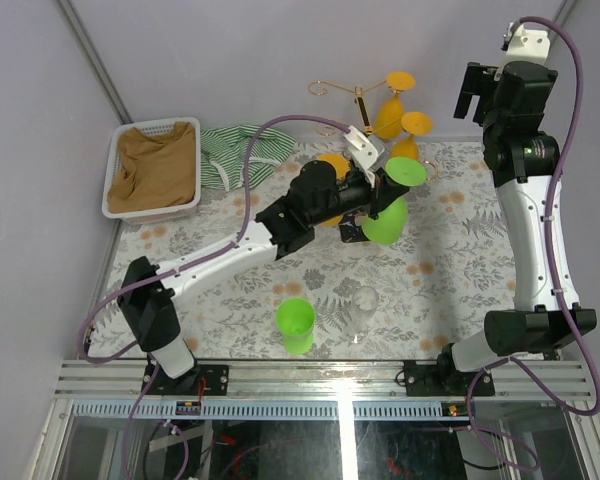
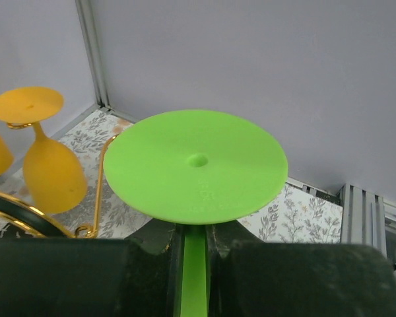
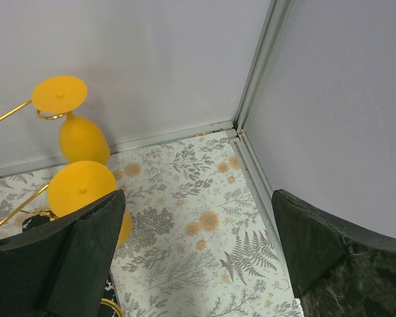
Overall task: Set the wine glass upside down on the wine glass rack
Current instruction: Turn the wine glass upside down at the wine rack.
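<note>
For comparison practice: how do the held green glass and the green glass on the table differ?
The held green glass is upside down, foot up, its stem clamped by the left end effector; the green glass on the table stands mouth up, untouched. Both are bright green.

Rack: wine glass rack (image 1: 360, 100) at back centre, hooks partly filled with hanging orange glasses (image 1: 390, 118); green wine glass (image 1: 385, 220) just in front.
Middle: left arm (image 1: 230, 250) crosses diagonally.
Back left: basket (image 1: 112, 190) and striped cloth (image 1: 225, 158).
Near centre: green cup (image 1: 295, 325), clear glass (image 1: 365, 305).
Right: bare worktop (image 1: 460, 250), free up to the right arm (image 1: 530, 230).
</note>
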`<state>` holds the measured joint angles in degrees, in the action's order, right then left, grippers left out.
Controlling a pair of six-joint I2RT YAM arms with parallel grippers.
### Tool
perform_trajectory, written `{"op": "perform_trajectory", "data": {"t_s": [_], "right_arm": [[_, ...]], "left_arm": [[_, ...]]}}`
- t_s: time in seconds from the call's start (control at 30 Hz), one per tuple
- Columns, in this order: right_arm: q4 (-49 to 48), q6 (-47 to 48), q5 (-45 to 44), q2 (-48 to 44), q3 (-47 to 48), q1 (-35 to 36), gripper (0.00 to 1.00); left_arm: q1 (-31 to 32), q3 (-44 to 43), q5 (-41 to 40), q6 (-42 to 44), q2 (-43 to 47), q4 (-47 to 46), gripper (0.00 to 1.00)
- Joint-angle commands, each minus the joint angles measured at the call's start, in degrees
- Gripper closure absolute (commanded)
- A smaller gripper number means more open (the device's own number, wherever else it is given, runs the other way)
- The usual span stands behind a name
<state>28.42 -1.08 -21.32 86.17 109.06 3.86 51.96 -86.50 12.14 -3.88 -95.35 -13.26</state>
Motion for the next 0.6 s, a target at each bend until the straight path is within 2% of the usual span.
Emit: {"op": "perform_trajectory", "data": {"t_s": [0.0,0.23,0.57], "right_arm": [[-1.9,1.5,0.7,-2.6,-0.3,-1.1,0.01],[-2.0,1.5,2.5,-2.4,0.3,-1.7,0.01],[-3.0,1.9,3.3,-1.5,-0.5,-1.8,0.01]], "left_arm": [[1.8,1.9,-5.5,-3.7,-2.1,-13.6,1.00],[4.5,7.2,-16.7,-3.6,-3.9,-22.9,1.00],[8.0,7.5,-30.4,-0.1,-8.8,-27.9,1.00]]}}
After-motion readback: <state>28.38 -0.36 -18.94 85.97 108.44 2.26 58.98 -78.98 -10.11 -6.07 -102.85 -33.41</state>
